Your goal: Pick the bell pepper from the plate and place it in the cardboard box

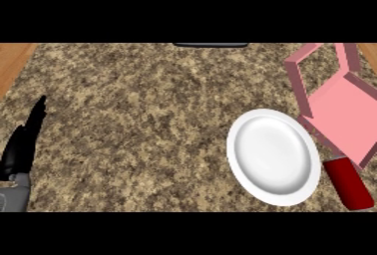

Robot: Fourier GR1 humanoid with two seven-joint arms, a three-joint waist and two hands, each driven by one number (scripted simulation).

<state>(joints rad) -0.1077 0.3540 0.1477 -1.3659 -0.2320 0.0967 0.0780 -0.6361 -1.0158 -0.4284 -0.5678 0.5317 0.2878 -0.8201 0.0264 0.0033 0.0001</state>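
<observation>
Left hand (pixel 20 149) is shown at the view's left edge, fingers straight and raised, holding nothing; its forearm is cut off below. An object, dark red and elongated, is seen on the counter (pixel 147 99) just beside the right rim of the white plate (pixel 273 157), below the pink cardboard box (pixel 342 119). Contact with the box cannot be determined. The box is cut off at the right edge.

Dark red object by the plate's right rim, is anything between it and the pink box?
Nothing visible does. The dark red object lies beside the plate, its far end right at the near corner of the box. The left hand rests open at the view's left edge; the right hand is not in view.
</observation>
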